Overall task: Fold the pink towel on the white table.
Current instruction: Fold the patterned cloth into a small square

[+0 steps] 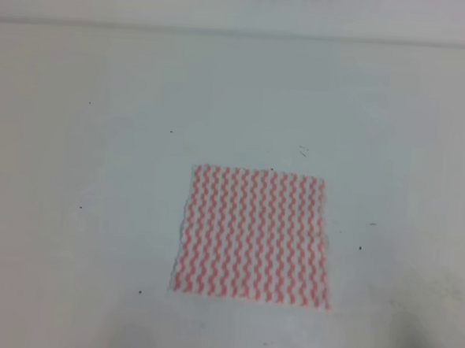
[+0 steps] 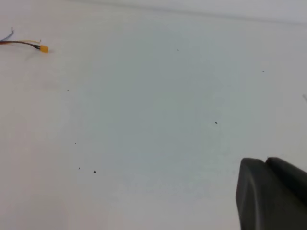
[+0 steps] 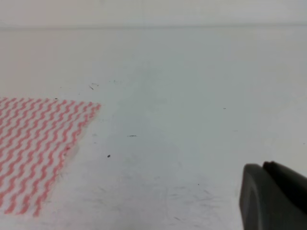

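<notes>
The white table holds the pink towel spread flat, right of centre. You can't tell either gripper's state. Pinch two corners squarely and fold evenly.

Pale wall runs behind the work surface, meeting it in one straight horizontal seam across the exterior view. Light is even and diffuse, shadows soft. Loose wire with orange tip lies at far left (left wrist view only).
</notes>
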